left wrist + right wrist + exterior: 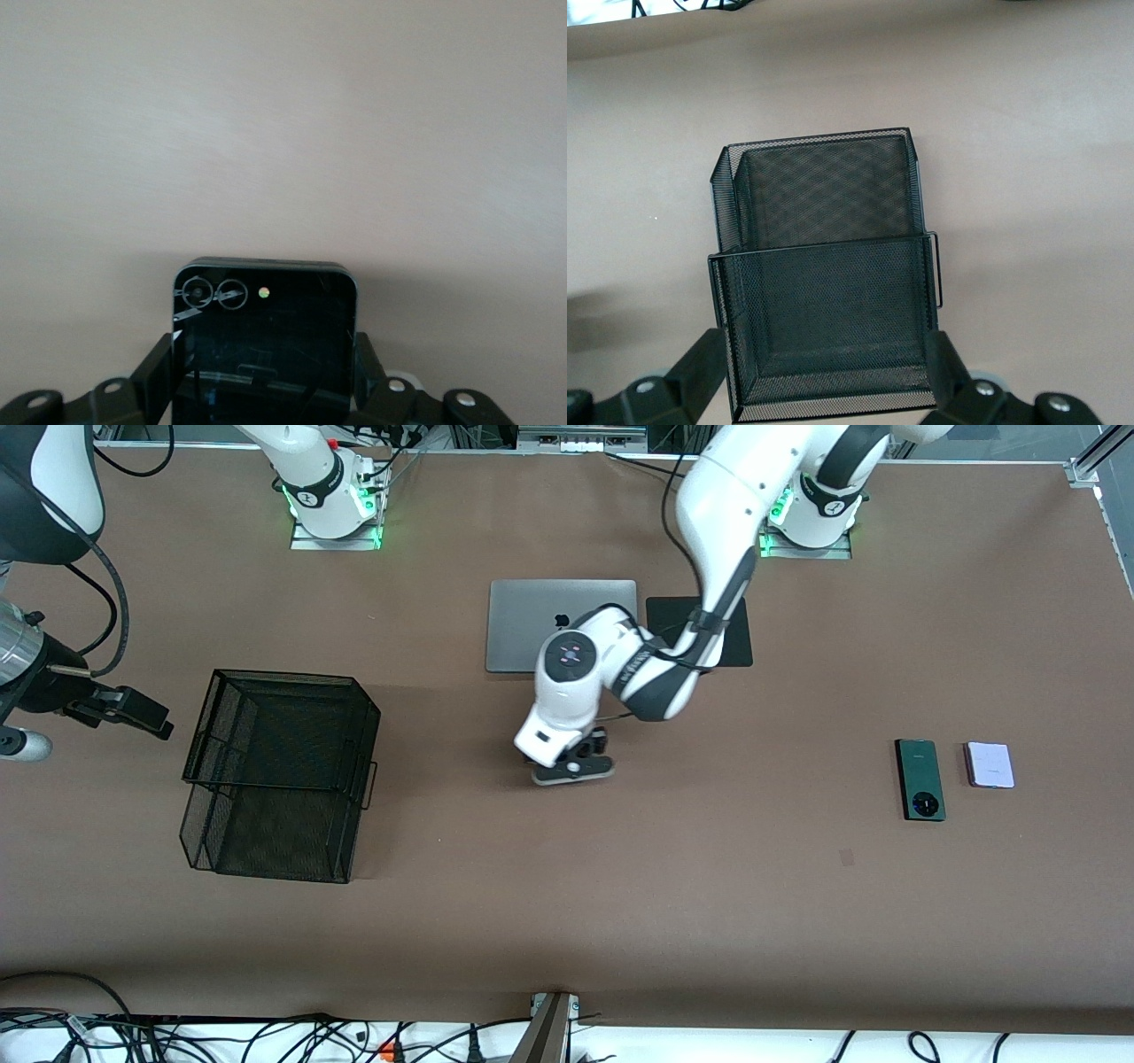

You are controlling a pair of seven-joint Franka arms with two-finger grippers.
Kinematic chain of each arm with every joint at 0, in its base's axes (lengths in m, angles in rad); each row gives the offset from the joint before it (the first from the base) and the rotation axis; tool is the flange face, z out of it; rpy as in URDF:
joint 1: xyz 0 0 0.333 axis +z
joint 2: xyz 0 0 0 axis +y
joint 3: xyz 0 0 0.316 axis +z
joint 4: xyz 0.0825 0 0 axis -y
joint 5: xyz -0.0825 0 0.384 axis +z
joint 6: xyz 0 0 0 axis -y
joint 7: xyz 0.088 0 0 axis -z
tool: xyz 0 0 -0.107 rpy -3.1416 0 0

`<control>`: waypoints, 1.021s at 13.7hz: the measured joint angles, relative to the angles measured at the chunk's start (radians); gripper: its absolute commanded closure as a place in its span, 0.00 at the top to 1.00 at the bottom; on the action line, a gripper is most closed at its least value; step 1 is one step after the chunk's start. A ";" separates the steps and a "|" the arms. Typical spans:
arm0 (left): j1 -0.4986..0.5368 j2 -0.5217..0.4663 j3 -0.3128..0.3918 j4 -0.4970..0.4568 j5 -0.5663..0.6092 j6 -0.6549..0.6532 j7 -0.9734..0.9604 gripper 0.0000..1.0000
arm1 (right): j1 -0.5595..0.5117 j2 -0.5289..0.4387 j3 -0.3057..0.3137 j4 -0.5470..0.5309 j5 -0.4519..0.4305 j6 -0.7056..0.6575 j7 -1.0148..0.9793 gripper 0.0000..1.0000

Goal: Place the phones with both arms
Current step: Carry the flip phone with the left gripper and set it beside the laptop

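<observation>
I count three phones. My left gripper (pixel 264 390) clamps the black phone (pixel 264 341). The green phone (pixel 920 779) and lilac phone (pixel 990 764) lie on the bench (pixel 709 886); my right gripper (pixel 828 390) gapes wide over one mesh basket (pixel 824 266).

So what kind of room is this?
Probably a robot lab: two white arms are bolted to a brown table, cables trail along its edge, and a laptop sits between them.

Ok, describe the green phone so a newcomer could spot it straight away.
Start at the closed grey laptop near the robots' bases, then look along the brown table toward the left arm's end, nearer the front camera. Two phones lie flat there side by side, apart. The dark green phone is the longer one, with a round camera ring; the lilac-white phone beside it is small and squarish.
</observation>
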 measured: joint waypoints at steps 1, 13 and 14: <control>-0.020 0.025 0.002 0.034 0.000 0.000 0.000 0.00 | 0.000 0.002 -0.001 0.000 0.000 0.000 0.000 1.00; -0.111 0.125 0.034 0.124 0.001 0.010 -0.013 1.00 | -0.008 0.003 -0.013 0.000 0.000 0.001 -0.019 1.00; -0.107 0.125 0.037 0.131 0.001 0.010 -0.015 1.00 | -0.008 0.003 -0.015 0.000 0.000 0.001 -0.021 1.00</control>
